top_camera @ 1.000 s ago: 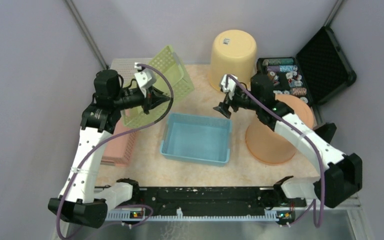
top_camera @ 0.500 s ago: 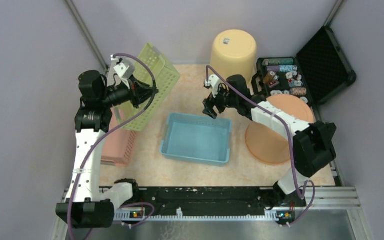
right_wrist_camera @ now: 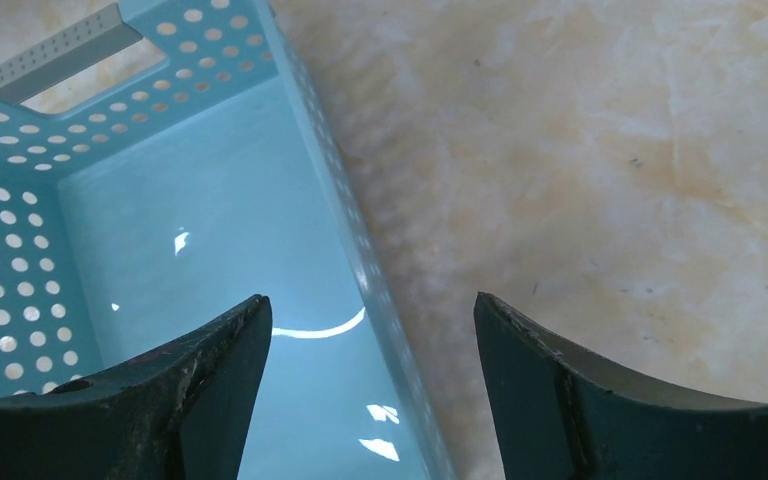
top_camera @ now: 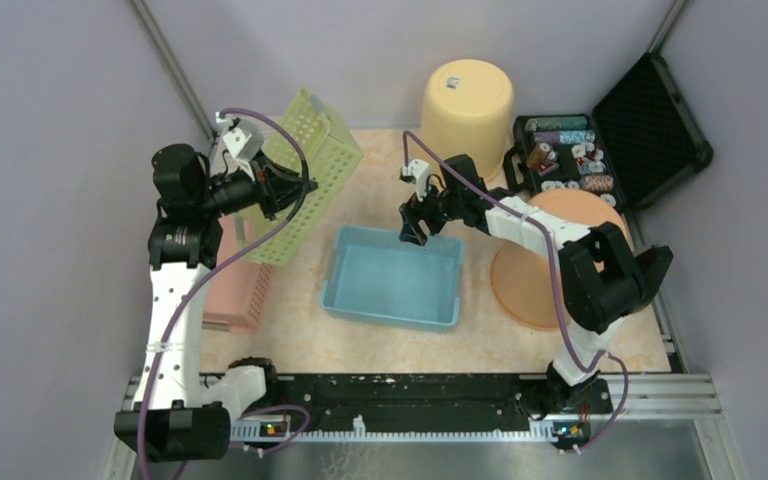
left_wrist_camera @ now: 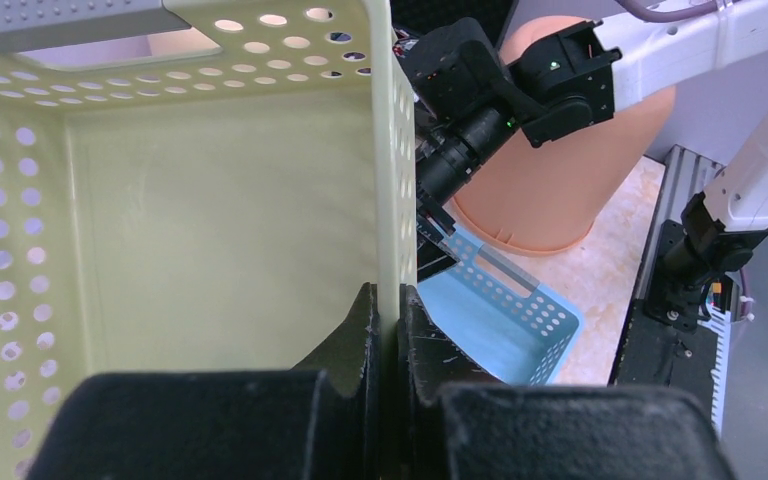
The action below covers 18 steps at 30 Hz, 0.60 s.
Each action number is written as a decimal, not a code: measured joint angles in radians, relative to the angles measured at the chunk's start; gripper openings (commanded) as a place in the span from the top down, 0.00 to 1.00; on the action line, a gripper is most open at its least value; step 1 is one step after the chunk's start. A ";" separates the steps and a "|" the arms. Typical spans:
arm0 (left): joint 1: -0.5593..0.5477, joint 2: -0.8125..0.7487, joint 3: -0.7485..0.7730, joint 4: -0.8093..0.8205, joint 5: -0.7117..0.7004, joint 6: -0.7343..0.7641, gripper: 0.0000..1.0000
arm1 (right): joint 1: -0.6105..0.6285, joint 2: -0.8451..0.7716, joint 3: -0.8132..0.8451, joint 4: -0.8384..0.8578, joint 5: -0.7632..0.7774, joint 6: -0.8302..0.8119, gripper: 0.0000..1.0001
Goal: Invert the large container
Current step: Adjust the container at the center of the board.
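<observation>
Left gripper (left_wrist_camera: 388, 330) clamped the basket (top_camera: 305, 170) by its thin wall, tilted in air left of the bin (top_camera: 395, 318); right gripper (right_wrist_camera: 370, 315) gaped astride the bin's far wall. That narrow pinch might slip mid-flip, dropping the basket.

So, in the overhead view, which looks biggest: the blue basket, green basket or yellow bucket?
Tied first: blue basket and green basket look about alike. The green one is held up and tilted, nearer the camera, so I won't rank them.
Smallest: yellow bucket.

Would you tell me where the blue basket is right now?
In the top view, the blue basket sits mid-table, between the green basket and the orange tub.
</observation>
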 measured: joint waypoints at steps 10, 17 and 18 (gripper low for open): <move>0.007 0.000 -0.021 0.044 0.028 -0.050 1.00 | 0.000 0.058 0.040 -0.094 -0.130 -0.011 0.36; 0.015 0.000 -0.026 0.069 0.043 -0.073 1.00 | 0.006 0.058 0.040 -0.121 -0.148 -0.049 0.44; 0.016 0.000 -0.027 0.071 0.044 -0.076 1.00 | 0.010 0.058 0.041 -0.127 -0.144 -0.059 0.45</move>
